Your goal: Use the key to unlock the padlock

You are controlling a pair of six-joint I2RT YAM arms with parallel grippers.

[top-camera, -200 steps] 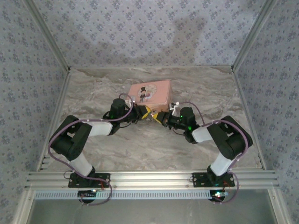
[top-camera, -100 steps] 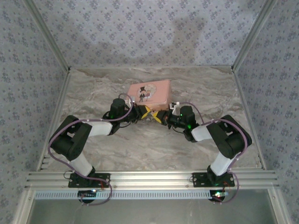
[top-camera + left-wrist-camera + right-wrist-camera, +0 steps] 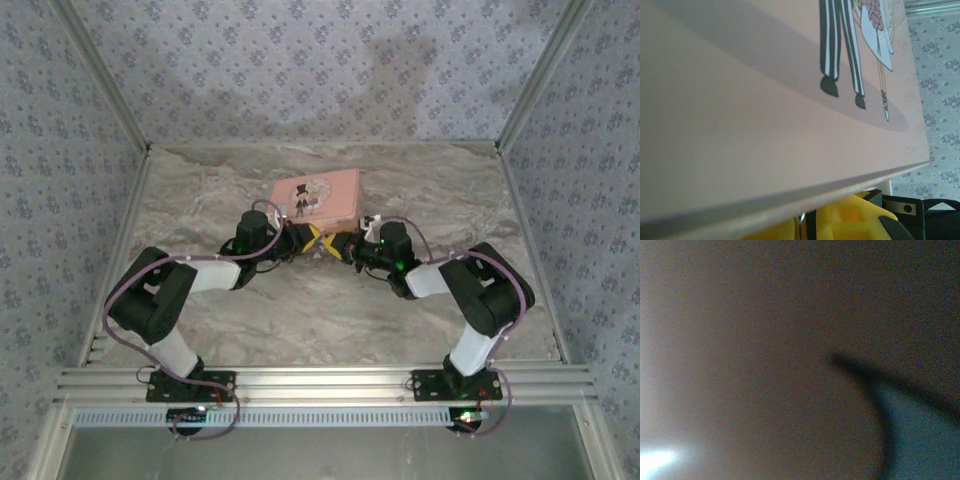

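Observation:
The pink tin (image 3: pixel 317 195) with its cartoon couple lies at the back middle of the table. Both grippers meet tip to tip just in front of it, the left gripper (image 3: pixel 310 240) coming from the left and the right gripper (image 3: pixel 341 246) from the right. In the left wrist view the tin's lid (image 3: pixel 765 100) looms overhead. Below its edge my yellow fingers (image 3: pixel 855 220) stand almost together. Between them is a thin glint of metal (image 3: pixel 801 216), seemingly the padlock's shackle. The lock's dark body and the key are hidden. The right wrist view is dark and blurred.
Patterned walls close in the marble table (image 3: pixel 200 200) on three sides, and an aluminium rail (image 3: pixel 320 382) runs along the near edge. In the left wrist view the black body of the right gripper (image 3: pixel 925 215) sits close on the right.
The right gripper has pushed left against the left gripper's tips. The pink tin has slid slightly left and turned a little.

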